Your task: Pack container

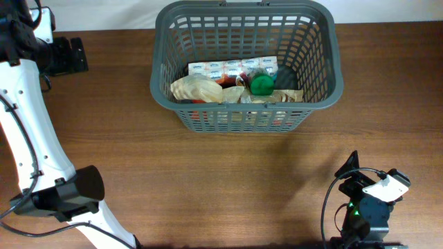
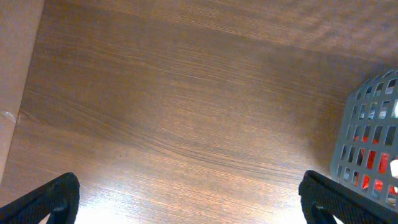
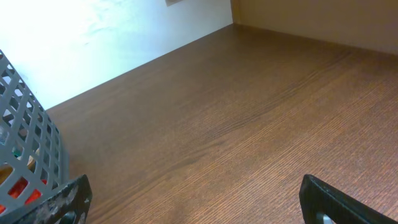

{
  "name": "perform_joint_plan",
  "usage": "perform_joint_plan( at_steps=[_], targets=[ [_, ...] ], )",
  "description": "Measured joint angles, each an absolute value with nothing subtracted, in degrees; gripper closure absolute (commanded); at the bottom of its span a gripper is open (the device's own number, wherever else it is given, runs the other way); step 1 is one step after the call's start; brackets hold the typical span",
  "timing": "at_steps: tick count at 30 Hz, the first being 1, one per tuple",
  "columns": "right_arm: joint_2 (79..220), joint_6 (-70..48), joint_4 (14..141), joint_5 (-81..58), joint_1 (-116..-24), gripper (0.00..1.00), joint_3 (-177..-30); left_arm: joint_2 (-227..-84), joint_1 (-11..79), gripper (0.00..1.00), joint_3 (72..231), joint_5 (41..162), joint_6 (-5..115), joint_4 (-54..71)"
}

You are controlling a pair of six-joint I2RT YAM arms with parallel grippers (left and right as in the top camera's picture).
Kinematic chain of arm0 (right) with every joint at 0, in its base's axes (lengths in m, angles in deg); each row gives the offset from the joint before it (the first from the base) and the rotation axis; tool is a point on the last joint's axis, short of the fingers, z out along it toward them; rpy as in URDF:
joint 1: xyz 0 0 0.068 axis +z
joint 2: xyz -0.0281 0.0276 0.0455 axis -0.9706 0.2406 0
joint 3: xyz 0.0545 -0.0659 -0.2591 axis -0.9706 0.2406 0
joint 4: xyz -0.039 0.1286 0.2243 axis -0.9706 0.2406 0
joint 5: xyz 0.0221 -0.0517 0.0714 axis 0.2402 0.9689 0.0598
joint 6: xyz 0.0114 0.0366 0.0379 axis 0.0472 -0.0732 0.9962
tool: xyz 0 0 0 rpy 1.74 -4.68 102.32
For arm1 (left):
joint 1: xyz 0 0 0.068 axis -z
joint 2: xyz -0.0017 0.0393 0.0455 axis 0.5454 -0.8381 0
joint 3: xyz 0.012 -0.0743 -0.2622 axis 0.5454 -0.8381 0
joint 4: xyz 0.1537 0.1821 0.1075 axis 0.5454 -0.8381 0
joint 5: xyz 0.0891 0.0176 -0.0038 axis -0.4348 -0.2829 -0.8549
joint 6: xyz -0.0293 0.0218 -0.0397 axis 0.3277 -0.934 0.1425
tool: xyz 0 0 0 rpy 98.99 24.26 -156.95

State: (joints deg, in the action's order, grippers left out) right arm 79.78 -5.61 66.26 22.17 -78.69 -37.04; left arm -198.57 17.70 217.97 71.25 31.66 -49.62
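The dark grey container [image 1: 333, 55] stands at the back middle of the table. Inside it lie a white carton pack [image 1: 232, 68], a green round item [image 1: 262, 84], a beige bag [image 1: 196, 89] and something red underneath. My left gripper [image 1: 69, 55] is at the far back left, well away from the container, open and empty [image 2: 193, 202]. The container's corner shows at the right of the left wrist view [image 2: 372, 137]. My right gripper [image 1: 351, 168] is near the front right edge, open and empty [image 3: 196, 202]. The container wall shows at the left of the right wrist view [image 3: 31, 143].
The brown wooden table [image 1: 228, 180] lies bare between the container and both grippers. My white left arm [image 1: 31, 124] runs along the left side. A light wall [image 3: 93, 37] rises behind the table.
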Motion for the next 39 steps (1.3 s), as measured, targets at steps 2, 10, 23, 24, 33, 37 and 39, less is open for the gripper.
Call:
perform_joint_plan(
  at_steps=[2,10,23,24,33,37,39],
  targets=[
    [79.8,-5.6,66.3,22.2,-78.7,0.02,-37.0,-197.7,18.2,0.01,216.7,71.2,31.7,-49.4],
    [79.8,-5.6,66.3,22.2,-78.7,0.02,-37.0,-178.5,27.6,0.01,197.7,70.8,31.6,-49.2],
    [79.7,-5.6,66.4,22.2,-78.8,0.01,-37.0,-135.8,31.7,0.01,143.0,69.3,29.6,18.0],
    [79.6,-5.6,66.3,22.2,-78.8,0.01,-37.0,-132.4,31.7,0.01,137.3,69.6,29.6,22.5],
    [79.6,-5.6,66.2,22.2,-78.9,0.01,-36.8,-105.8,31.7,0.01,98.4,70.9,29.6,37.8],
    [79.6,-5.6,66.2,22.2,-78.9,0.01,-36.8,-99.8,31.7,0.01,90.2,70.9,29.6,38.6],
    [79.6,-5.6,66.2,22.2,-78.9,0.01,-36.8,-98.0,31.7,0.01,87.6,70.9,29.6,38.7]
  ],
)
